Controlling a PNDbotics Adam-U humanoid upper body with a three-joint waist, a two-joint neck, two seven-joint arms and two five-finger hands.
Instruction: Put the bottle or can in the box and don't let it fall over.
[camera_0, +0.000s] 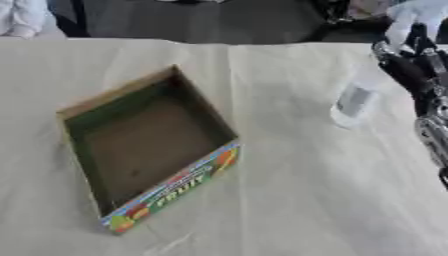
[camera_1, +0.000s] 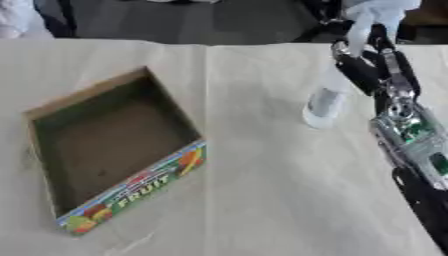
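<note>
Bottle (camera_1: 322, 107): clear plastic with a dark band at mid-height, standing upright on the table (camera_1: 262, 200), just to the left of the right hand and slightly nearer the camera than its fingers.
Right hand (camera_1: 366, 67): reaching in from the upper right, fingers pointing nearly sideways beside the bottle's upper part. I cannot tell whether they are touching it or curling round it; the top of the bottle is blending into the cloth.
Left hand: not showing in either view.
Box (camera_1: 131, 192): open cardboard tray with a printed fruit front wall, sitting well to the left of the hand and closer to the camera, turned corner-on. Nothing visible inside it.
Task status: bottle is not yet in the box, grasp looking unconfirmed.
Risk 1: hand is coming at the bottle from the side and high up. If fingers are pushing before closing, the bottle is likely tipping left, away from the hand.
Risk 2: the bottle looks light and tall, so a grip near the top is probably letting the base swing during the carry.
Risk 3: box walls are angled to the approach path. A low carry is risking the base clipping the near wall.
Risk 4: releasing before the base is sitting flat on the box floor is the likeliest cause of it toppling inside.
</note>
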